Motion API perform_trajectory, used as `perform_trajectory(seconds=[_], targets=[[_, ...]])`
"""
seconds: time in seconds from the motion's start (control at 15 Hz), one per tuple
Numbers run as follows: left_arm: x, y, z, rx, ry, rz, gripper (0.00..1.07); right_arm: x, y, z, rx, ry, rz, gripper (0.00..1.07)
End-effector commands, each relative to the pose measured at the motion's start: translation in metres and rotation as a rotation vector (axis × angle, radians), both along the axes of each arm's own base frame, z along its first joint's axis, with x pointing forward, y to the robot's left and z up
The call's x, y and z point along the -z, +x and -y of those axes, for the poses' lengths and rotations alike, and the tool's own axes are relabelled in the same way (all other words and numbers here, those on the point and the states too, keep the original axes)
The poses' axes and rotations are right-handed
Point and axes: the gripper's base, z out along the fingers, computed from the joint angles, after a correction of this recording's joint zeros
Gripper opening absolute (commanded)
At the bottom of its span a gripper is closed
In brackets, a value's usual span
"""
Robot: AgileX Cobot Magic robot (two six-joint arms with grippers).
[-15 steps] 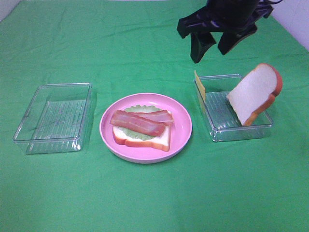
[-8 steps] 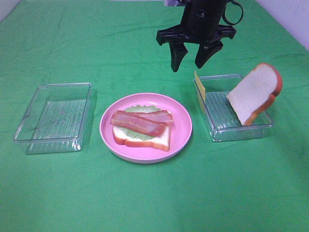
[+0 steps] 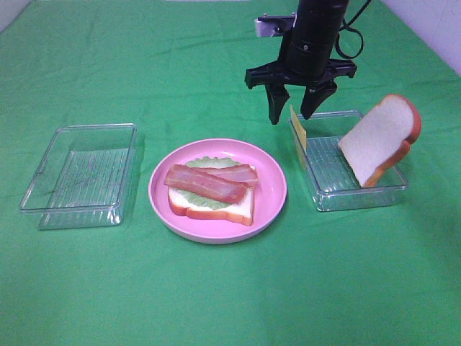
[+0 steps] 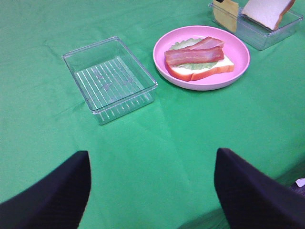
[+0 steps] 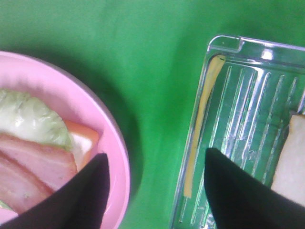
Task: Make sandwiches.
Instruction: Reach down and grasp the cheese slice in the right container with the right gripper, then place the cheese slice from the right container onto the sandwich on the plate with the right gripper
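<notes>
Looks like a robotics lab bench, folks: a green-clothed worktop (image 3: 216, 303), a robot arm (image 3: 317, 32) hanging over it, a toy sandwich (image 3: 238, 209) on a pink plate (image 3: 274, 189) between clear plastic trays (image 3: 43, 189), pale wall (image 3: 439, 25) at the far right corner.

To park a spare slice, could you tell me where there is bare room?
Bare: the green cloth strip nearer the camera than both trays and the pink plate, and the floor of the left tray. Crowded: the right tray, holding cheese and a bread slice, with the right end effector above the cheese.
</notes>
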Motion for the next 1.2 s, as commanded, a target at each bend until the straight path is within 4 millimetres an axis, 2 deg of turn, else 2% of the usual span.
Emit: perform_trajectory(seconds=[0.07,0.2,0.27,0.53,0.6,0.67,0.93,1.2], targets=[[0.001,-0.001,-0.001,-0.004,-0.010,0.019,0.70,0.010,0.000,0.007,0.018,-0.017,-0.070,0.53],[0.001,-0.001,-0.001,-0.004,-0.010,0.019,0.70,0.020,0.003,0.011,0.031,-0.010,-0.100,0.46],[0.001,-0.001,-0.001,-0.004,-0.010,0.019,0.70,0.020,0.004,0.015,0.038,-0.010,-0.102,0.40],[0.001,-0.001,-0.001,-0.004,-0.010,0.019,0.70,0.020,0.005,0.017,0.041,-0.014,-0.104,0.28],[0.001,-0.001,-0.001,-0.004,-0.010,0.019,0.70,0.020,0.005,0.017,0.042,-0.013,-0.104,0.19],[0.001,-0.001,-0.001,-0.004,-0.010,0.019,0.70,0.020,0.004,0.017,0.029,-0.014,-0.107,0.01],[0.001,-0.001,-0.001,-0.004,-0.010,0.019,0.70,0.014,0.004,0.017,0.007,-0.010,-0.091,0.00],[0.001,-0.001,-0.001,-0.004,-0.010,0.019,0.70,-0.022,0.001,0.018,0.006,0.015,-0.013,0.00]])
